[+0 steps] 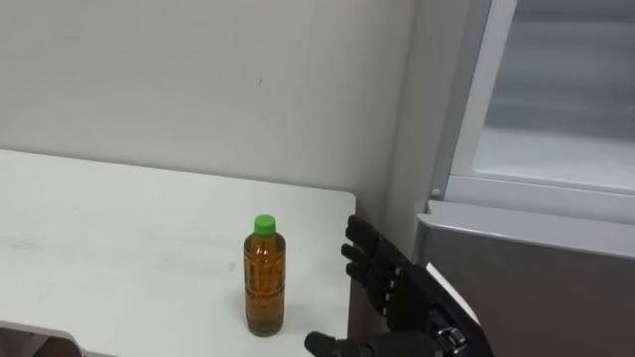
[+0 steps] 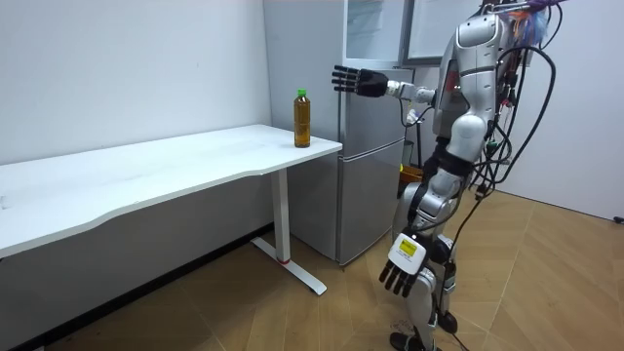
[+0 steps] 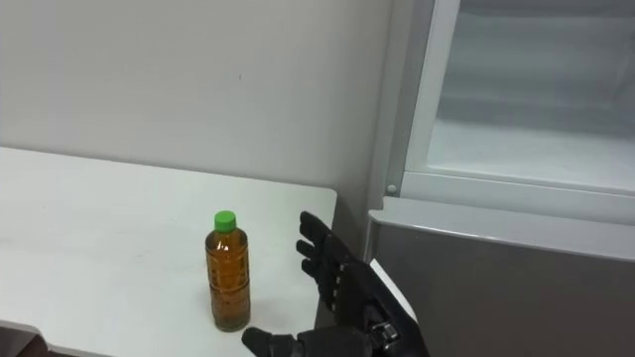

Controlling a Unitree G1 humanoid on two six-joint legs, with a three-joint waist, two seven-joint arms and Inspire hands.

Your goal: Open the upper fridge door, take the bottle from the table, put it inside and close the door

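standing upright on the white table, at the end nearest the fridge, the bottle has its long axis vertical and nothing holding it. the right hand hovers between the bottle and the fridge, close beside the bottle but apart from it, with straight, spread fingers and the thumb reaching low toward the bottle's base; it grips nothing. so the bottle lies on the side of the fingers away from the fridge, and this hand looks set to close on it sideways. the left hand hangs relaxed by the leg, in front of the fridge and far from the bottle. the bottle is clear plastic filled with amber liquid, and it has a green cap. the fridge's upper compartment appears open.
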